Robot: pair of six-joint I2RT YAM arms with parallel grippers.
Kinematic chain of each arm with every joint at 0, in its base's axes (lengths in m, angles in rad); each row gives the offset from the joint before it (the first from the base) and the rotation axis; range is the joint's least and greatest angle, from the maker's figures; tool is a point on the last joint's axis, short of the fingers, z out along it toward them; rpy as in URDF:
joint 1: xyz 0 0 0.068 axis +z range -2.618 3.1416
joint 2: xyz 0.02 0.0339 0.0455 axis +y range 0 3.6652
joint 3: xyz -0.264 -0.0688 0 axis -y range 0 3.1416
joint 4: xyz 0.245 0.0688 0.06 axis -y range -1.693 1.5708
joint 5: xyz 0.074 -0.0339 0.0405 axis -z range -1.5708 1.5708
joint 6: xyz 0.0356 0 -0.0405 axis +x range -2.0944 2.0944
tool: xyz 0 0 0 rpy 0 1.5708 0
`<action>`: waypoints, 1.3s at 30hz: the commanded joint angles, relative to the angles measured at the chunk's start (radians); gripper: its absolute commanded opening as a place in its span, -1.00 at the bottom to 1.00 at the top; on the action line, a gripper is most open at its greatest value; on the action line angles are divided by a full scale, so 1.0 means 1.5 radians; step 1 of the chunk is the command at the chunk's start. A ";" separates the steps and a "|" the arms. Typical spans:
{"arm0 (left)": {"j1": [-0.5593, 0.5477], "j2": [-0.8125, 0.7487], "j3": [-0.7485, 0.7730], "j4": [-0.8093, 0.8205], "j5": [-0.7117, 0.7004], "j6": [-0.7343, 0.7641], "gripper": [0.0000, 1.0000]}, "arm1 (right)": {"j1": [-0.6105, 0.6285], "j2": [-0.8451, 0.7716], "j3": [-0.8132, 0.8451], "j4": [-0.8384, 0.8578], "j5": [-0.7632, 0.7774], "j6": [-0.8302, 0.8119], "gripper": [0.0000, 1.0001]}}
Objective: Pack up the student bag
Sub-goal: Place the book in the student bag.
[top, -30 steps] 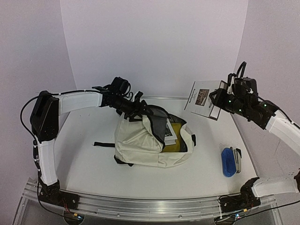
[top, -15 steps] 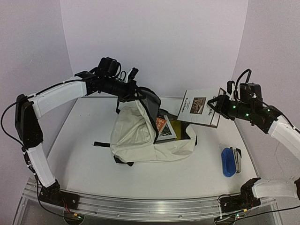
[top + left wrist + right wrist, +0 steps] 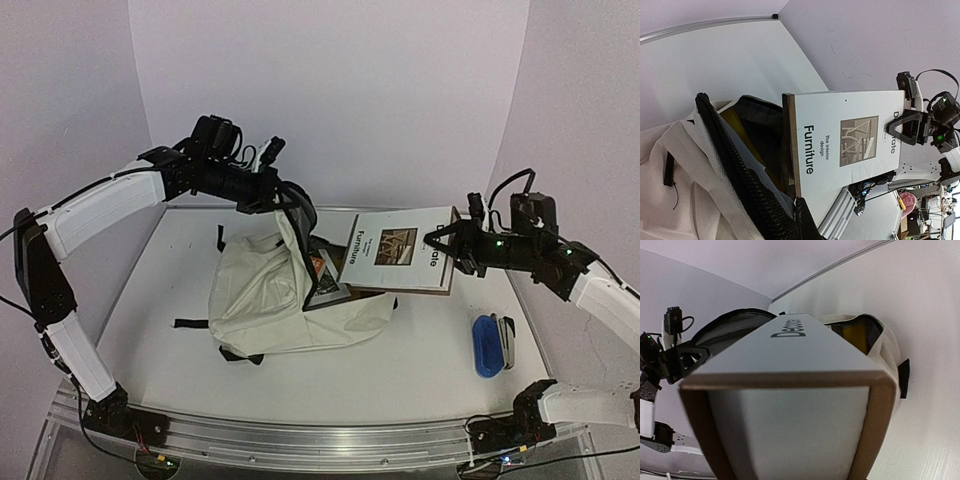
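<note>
Seen from above, the student bag [image 3: 270, 300] lies slumped on its side in the middle of the table [image 3: 150, 300], with its mouth turned toward the right arm. The left gripper [image 3: 283, 203] is pinched tight on the dark rim of that mouth and holds it up off the surface. The right gripper [image 3: 440, 243] is clamped on one edge of a white book [image 3: 395, 250], which hangs tilted just over the opening.

The left wrist camera gives what the overhead cannot. The cover reads "Furniture", and beside the book's edge the grey lining shows, with a yellow thing [image 3: 740, 125] deep inside. The right wrist camera has the end of the book in its lower middle (I cannot make out its own fingers there), with the bag's mouth beyond. From overhead, a second book [image 3: 328, 280] with orange on its cover sits in the opening.

The table is white and matt, boxed in by plain pale walls [image 3: 330, 90], with an aluminium rail [image 3: 300, 440] along the near edge. A blue case [image 3: 486, 345] lies well apart from the bag, by the right arm. From above, the held book hides the right part of the bag's mouth.
</note>
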 commanded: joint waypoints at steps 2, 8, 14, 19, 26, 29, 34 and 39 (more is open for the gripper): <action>0.004 -0.076 0.005 0.095 0.075 0.021 -1.00 | 0.000 -0.010 -0.058 0.212 -0.081 0.128 -0.48; 0.003 -0.079 -0.005 0.109 0.144 0.029 -1.00 | 0.001 0.022 -0.086 0.303 -0.083 0.173 -0.48; 0.004 -0.084 -0.013 0.117 0.166 0.033 -0.99 | 0.016 0.070 -0.076 0.342 -0.067 0.175 -0.48; 0.003 -0.087 -0.013 0.120 0.142 0.028 -1.00 | 0.031 0.095 -0.089 0.345 -0.037 0.176 -0.53; 0.004 -0.092 -0.031 0.163 0.102 -0.007 -1.00 | 0.050 0.097 -0.125 0.368 -0.010 0.199 -0.51; 0.004 -0.088 -0.029 0.173 0.107 -0.011 -1.00 | 0.065 0.110 -0.133 0.394 0.000 0.212 -0.51; 0.004 -0.091 -0.026 0.175 0.108 -0.012 -0.99 | 0.087 0.131 -0.141 0.453 0.000 0.242 -0.51; 0.004 -0.096 -0.028 0.173 0.109 -0.009 -1.00 | 0.125 0.168 -0.146 0.500 0.005 0.269 -0.51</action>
